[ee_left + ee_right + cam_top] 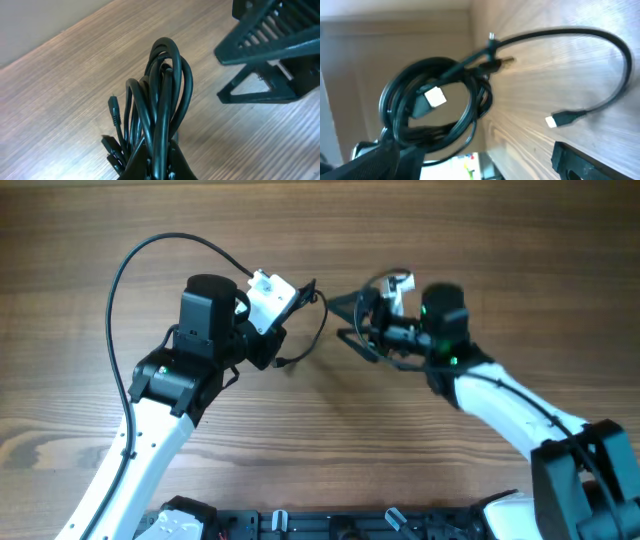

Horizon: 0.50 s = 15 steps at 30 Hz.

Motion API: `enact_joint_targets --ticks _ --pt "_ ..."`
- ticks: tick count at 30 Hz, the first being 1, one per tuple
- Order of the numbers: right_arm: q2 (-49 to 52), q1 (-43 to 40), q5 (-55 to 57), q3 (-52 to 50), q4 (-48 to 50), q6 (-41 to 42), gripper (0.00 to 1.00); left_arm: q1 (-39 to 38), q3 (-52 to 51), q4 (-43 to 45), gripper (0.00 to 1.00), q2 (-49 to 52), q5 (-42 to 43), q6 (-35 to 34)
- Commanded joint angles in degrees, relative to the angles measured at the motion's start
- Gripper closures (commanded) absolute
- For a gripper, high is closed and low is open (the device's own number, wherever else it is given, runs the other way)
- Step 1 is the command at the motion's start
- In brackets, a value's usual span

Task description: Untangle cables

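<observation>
Left gripper [304, 293] is pinched tight on one knotted bundle of cables [159, 117], held up over the table [300, 440]. Right gripper [348, 322] is just beside the bundle, jaws spread wide. Can't count the individual cords, tbh.

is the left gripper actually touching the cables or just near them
Touching. The left wrist view shows the left gripper shut on the base of the cables, whose loops rise straight out from between its fingers.
</observation>
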Motion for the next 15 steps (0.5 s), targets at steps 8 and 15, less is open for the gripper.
enact_joint_targets --ticks 8,15 --pt "-0.1 2.6 6.2 18.5 -24.2 -15.6 0.01 -0.5 1.0 1.4 0.96 -0.1 -2.8 1.6" --pt "-0.1 3.5 10.7 18.4 -29.6 -16.3 0.02 -4.7 1.0 4.5 0.96 0.0 -2.8 2.9"
